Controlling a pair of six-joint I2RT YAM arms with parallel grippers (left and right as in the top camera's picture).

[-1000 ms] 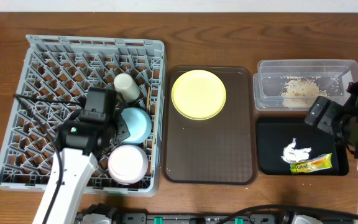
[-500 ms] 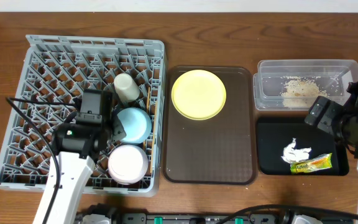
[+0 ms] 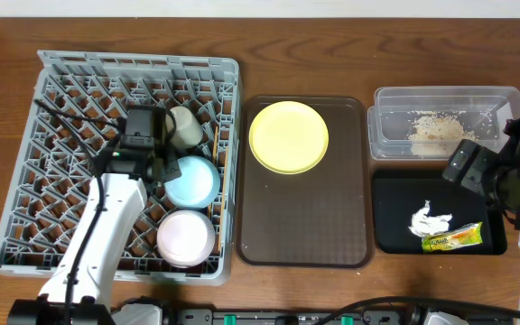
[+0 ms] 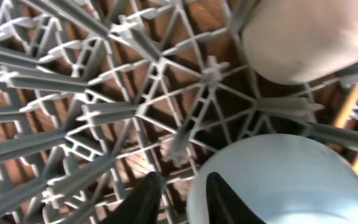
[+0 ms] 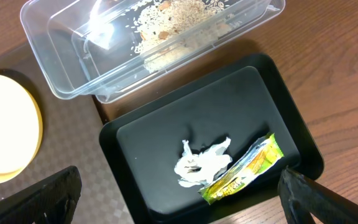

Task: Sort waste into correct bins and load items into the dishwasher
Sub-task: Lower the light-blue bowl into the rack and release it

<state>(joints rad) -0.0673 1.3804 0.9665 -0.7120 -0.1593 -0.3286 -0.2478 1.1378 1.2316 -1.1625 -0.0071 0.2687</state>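
The grey dish rack (image 3: 79, 117) holds a small white cup (image 3: 185, 127), a light blue bowl (image 3: 194, 181), a white bowl (image 3: 186, 237) and chopsticks (image 3: 217, 149). My left gripper (image 3: 163, 170) is at the blue bowl's left rim. In the left wrist view the gripper (image 4: 184, 196) is nearly closed, one finger on either side of the blue bowl's (image 4: 278, 180) rim, with the cup (image 4: 303, 37) beyond. The yellow plate (image 3: 289, 136) lies flat on the brown tray. My right gripper (image 3: 460, 167) (image 5: 179, 208) is wide open and empty above the black tray (image 5: 260, 93), which holds the tissue (image 5: 201, 163) and the wrapper (image 5: 244, 171).
The clear tub (image 3: 395, 99) at the far right holds beige food scraps (image 3: 434, 132), also seen in the right wrist view (image 5: 173, 28). The brown serving tray (image 3: 305, 226) sits between the rack and the black tray (image 3: 395, 226).
My left arm has swung toward the far side of the rack and now sits at the blue bowl's left rim. The right gripper stayed in the same place, still open.
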